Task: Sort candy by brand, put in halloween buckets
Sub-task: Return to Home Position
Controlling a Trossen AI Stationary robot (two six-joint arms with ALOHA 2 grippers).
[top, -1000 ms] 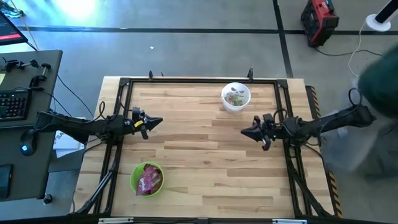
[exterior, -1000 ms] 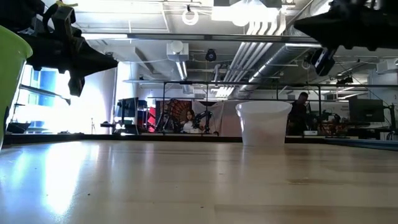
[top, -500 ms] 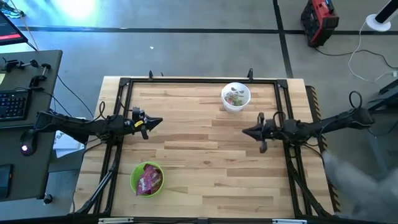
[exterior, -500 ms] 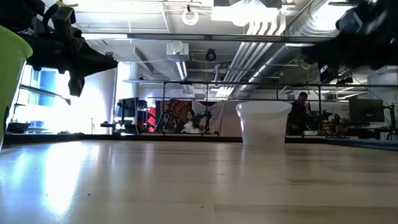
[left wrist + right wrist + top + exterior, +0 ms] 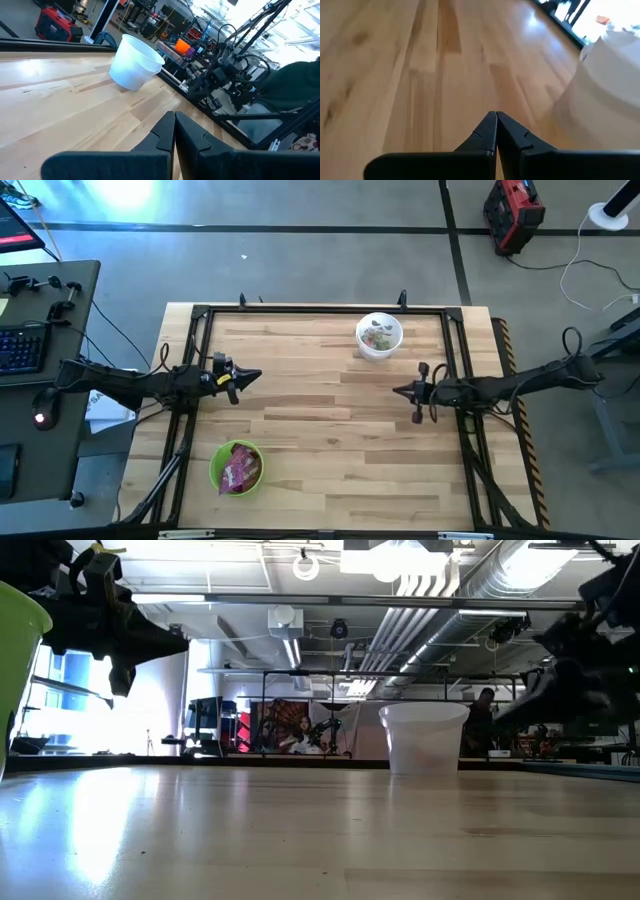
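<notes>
The lime green bucket (image 5: 237, 468) stands near the table's near-left corner with purple-magenta packets (image 5: 240, 470) inside. The white bucket (image 5: 379, 336) stands near the far edge, right of centre, holding small clear-wrapped sweets (image 5: 379, 337); it also shows in the low view (image 5: 424, 738), the left wrist view (image 5: 134, 62) and the right wrist view (image 5: 607, 95). My left gripper (image 5: 257, 376) hovers shut over the table's left side. My right gripper (image 5: 397, 391) hovers shut over the right side, nearer than the white bucket. Both fingertip pairs show closed together (image 5: 174, 116) (image 5: 496, 115).
A black frame (image 5: 320, 310) runs around the wooden table (image 5: 320, 430). A keyboard and mouse sit on a desk (image 5: 30, 350) left of the table. A red case (image 5: 515, 215) lies on the floor beyond the far-right corner. People and equipment show in the room behind.
My right gripper has drawn back a little toward the table's right edge and rolled about its own axis, staying shut. A dark-clothed person at the right of the table has left the high view. The left arm and both buckets have kept still.
</notes>
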